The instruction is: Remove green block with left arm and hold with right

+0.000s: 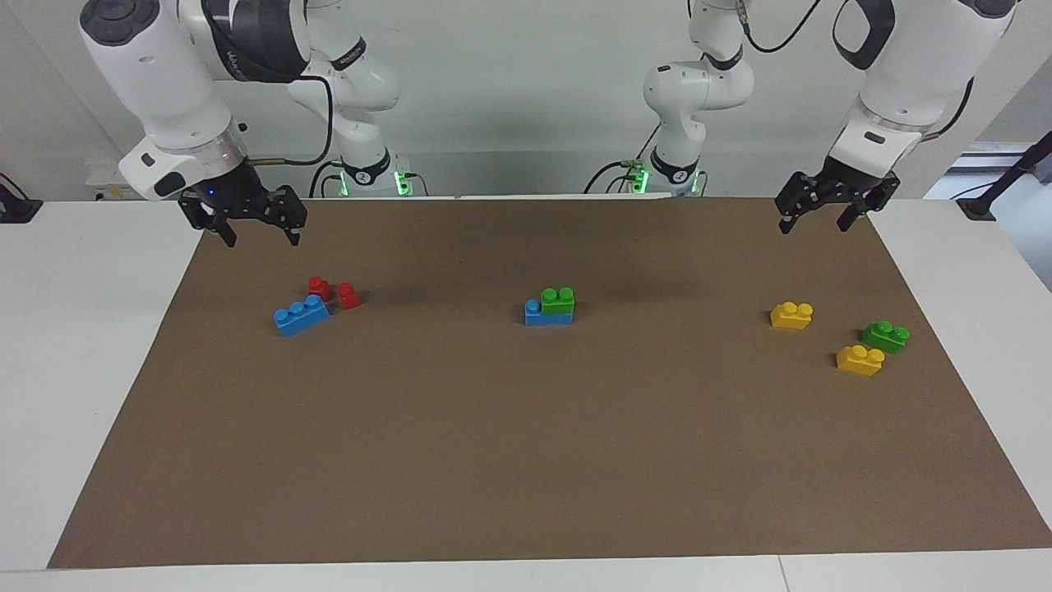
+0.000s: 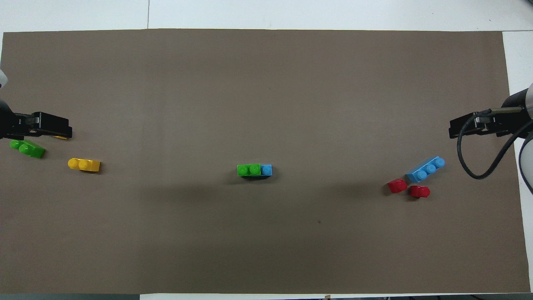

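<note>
A green block (image 1: 559, 301) (image 2: 249, 170) sits stacked on one end of a blue brick (image 1: 542, 316) (image 2: 267, 169) at the middle of the brown mat. A second green block (image 1: 885, 336) (image 2: 27, 148) lies loose toward the left arm's end. My left gripper (image 1: 814, 222) (image 2: 62, 131) hangs open and empty in the air at that end, over the mat beside the loose green and yellow bricks. My right gripper (image 1: 260, 234) (image 2: 456, 129) hangs open and empty over the mat's edge at the right arm's end. Both are far from the stacked pair.
Two yellow bricks (image 1: 791, 315) (image 1: 860, 360) lie by the loose green block; in the overhead view one (image 2: 84, 165) shows fully. A loose blue three-stud brick (image 1: 302, 315) (image 2: 425, 169) and two red pieces (image 1: 319, 287) (image 1: 348, 295) lie toward the right arm's end.
</note>
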